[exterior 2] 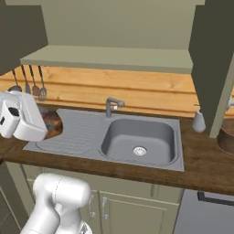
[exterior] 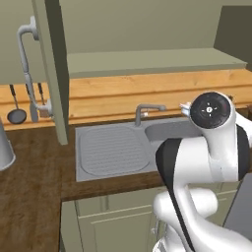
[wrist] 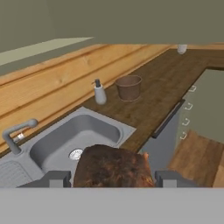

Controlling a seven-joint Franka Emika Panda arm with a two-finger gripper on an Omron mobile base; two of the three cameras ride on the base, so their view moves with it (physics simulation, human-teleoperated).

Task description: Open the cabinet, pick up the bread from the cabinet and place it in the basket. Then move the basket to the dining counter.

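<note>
My gripper (wrist: 113,178) is shut on the bread (wrist: 113,168), a dark brown crusty loaf that sits between the two finger tips. In the right base view the bread (exterior 2: 51,124) hangs over the left part of the sink's draining board. The basket (wrist: 128,87), small, round and brown, stands on the dark wood worktop to the right of the sink, well away from the bread; it also peeks in as the basket (exterior 2: 227,135) at the right edge. The sage-green cabinet (exterior 2: 109,57) above the sink stands open, its shelf bare. The dining counter is out of view.
A grey sink (exterior 2: 137,137) with a tap (exterior 2: 112,105) lies below the hand. A soap bottle (wrist: 99,92) stands beside the basket. The open cabinet doors (exterior: 51,74) (exterior 2: 212,68) jut out at both sides. Utensils (exterior: 17,106) hang on the wall, and a grey pot (exterior: 4,147) stands left.
</note>
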